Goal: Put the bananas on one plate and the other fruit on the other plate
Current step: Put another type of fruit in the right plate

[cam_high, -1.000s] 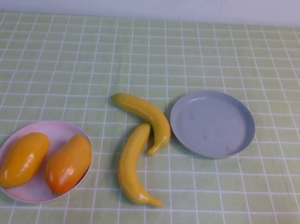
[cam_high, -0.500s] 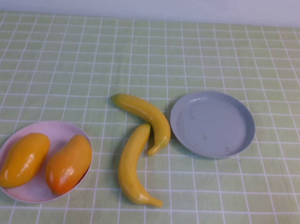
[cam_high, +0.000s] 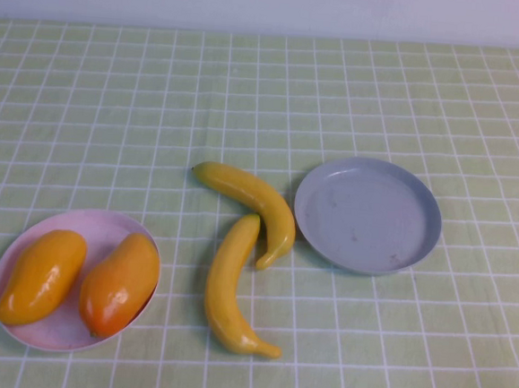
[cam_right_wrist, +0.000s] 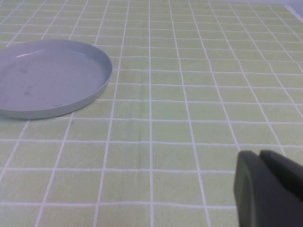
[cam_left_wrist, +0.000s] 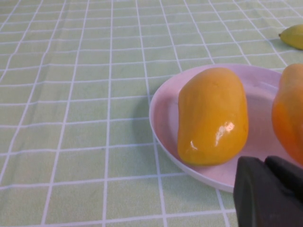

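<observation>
Green checked cloth covers the worktop (cam_high: 385, 87) up to a pale wall; the grey plate (cam_high: 368, 214) lies bare, with both bananas (cam_high: 246, 247) just beside it on the cloth, probably still awaiting transfer; to the left of them the two mangoes (cam_high: 82, 281) fill the pink plate (cam_high: 104, 227); the left pincer (cam_left_wrist: 270, 191) rests pressed together beside that plate, the right pincer (cam_right_wrist: 267, 189) likewise closed near the grey plate.

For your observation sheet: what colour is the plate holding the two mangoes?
Pale pink plate, clearest in the high view.
</observation>
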Controlling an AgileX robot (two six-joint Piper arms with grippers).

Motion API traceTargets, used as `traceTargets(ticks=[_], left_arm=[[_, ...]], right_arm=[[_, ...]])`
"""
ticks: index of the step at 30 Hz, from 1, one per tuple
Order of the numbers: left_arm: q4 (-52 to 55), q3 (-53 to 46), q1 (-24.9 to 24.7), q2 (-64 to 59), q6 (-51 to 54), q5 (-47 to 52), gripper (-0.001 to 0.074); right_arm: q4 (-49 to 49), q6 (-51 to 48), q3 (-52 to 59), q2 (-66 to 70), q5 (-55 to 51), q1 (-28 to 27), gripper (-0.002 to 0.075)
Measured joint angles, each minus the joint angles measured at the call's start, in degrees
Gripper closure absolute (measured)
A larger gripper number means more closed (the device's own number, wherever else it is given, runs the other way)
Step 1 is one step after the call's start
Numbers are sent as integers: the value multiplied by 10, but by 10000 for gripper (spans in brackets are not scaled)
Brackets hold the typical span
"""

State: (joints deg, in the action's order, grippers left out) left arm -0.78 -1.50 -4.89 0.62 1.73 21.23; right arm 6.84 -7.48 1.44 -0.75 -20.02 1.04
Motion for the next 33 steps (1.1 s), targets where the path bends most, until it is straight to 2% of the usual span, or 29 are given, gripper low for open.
traceTargets(ticks=[4,15,19,22,26,33], left_arm=[[0,0,0,0,0,0,733],[0,0,0,0,0,1,733],[1,0,0,0,0,1,733],[1,0,0,0,0,1,733],[1,0,0,0,0,1,733],[2,0,0,0,0,1,733]], right_arm=[[17,0,0,0,1,0,743],[350,0,1,0,115,0,743],[401,0,1,0,140,0,743],[434,0,-7,2,121,0,743],[430,0,-76,72,57,0,743],[308,-6,-245,316,-121,0,743]])
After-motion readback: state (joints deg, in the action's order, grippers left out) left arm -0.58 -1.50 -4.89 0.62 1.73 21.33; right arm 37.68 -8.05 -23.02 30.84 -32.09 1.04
